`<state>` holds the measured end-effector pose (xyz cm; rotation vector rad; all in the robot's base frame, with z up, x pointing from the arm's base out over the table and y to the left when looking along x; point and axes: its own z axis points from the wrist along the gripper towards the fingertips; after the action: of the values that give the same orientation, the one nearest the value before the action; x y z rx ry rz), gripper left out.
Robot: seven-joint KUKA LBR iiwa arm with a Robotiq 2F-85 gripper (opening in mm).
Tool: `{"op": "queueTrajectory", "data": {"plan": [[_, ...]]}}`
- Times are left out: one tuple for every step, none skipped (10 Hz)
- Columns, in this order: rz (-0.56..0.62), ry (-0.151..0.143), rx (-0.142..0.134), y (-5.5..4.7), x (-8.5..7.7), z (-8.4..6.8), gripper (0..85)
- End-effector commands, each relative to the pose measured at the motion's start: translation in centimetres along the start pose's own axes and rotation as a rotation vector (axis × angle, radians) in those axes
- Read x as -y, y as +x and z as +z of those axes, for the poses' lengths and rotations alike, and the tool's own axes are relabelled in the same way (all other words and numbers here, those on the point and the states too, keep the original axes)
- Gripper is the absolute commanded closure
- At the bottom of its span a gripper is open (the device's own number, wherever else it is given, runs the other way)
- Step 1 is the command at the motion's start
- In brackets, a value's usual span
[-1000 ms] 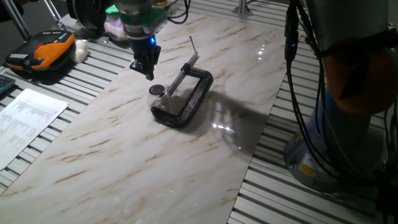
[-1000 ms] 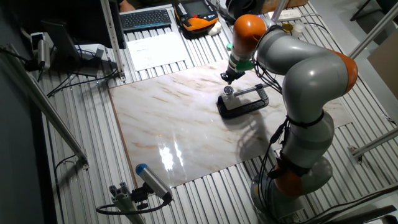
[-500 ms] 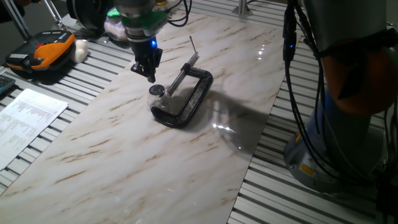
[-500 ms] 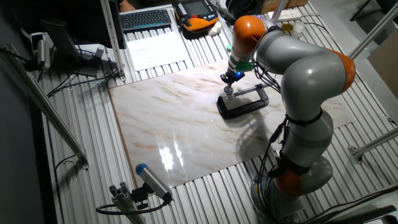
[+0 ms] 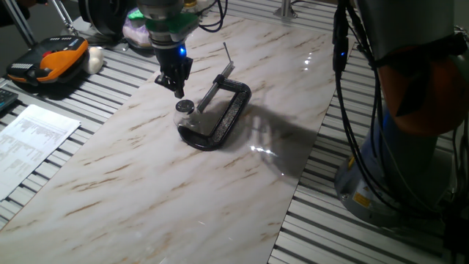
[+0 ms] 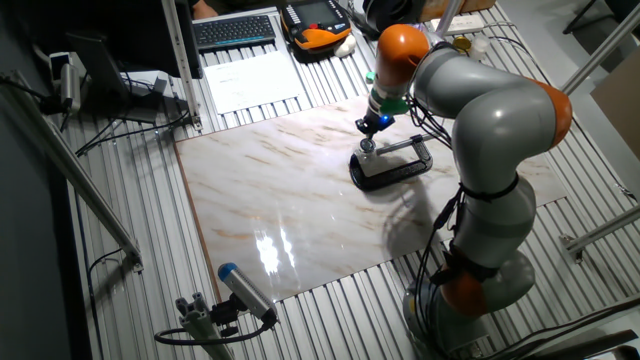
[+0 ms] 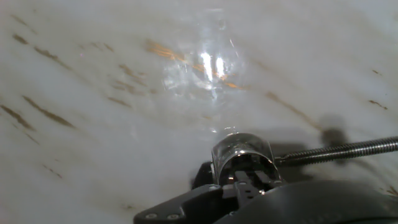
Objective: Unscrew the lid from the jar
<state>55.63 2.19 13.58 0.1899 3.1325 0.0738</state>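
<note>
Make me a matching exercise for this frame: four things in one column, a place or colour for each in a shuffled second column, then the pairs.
Things:
1. lid
2. jar
3. C-clamp
4. sheet of printed paper

Descriptions:
A. black, lying flat on the marble board
B. white, off the board on the slatted table
C. silvery disc just below the gripper fingers
D. clear glass, held in the clamp

Pairs: 1-C, 2-D, 3-A, 4-B

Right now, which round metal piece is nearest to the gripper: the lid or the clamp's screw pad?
The lid: it sits on the jar, just below the gripper.
</note>
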Motion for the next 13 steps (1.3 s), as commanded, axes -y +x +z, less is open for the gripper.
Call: {"op": "queueTrajectory", "data": {"plan": [[0.013, -0.002, 0.004, 0.04, -0.07, 0.04, 34.0], [0.028, 0.010, 0.012, 0.10, -0.17, 0.06, 34.0], [0.060, 0.026, 0.025, 0.14, -0.25, 0.06, 34.0], [0.080, 0.042, 0.033, 0.13, -0.22, 0.05, 34.0], [0.103, 0.047, 0.037, 0.13, -0.21, 0.05, 34.0], [0.131, 0.047, 0.038, 0.15, -0.26, 0.07, 34.0], [0.180, 0.044, 0.033, 0.16, -0.28, 0.09, 34.0], [0.260, 0.035, 0.030, 0.19, -0.31, 0.11, 34.0], [0.364, 0.031, 0.034, 0.20, -0.33, 0.12, 34.0], [0.456, 0.014, 0.029, 0.14, -0.13, -0.01, 34.0], [0.536, 0.010, 0.029, 0.06, 0.09, -0.20, 34.0], [0.597, 0.010, 0.026, -0.05, 0.34, -0.44, 34.0], [0.669, 0.048, 0.038, -0.12, 0.48, -0.52, 34.0]]}}
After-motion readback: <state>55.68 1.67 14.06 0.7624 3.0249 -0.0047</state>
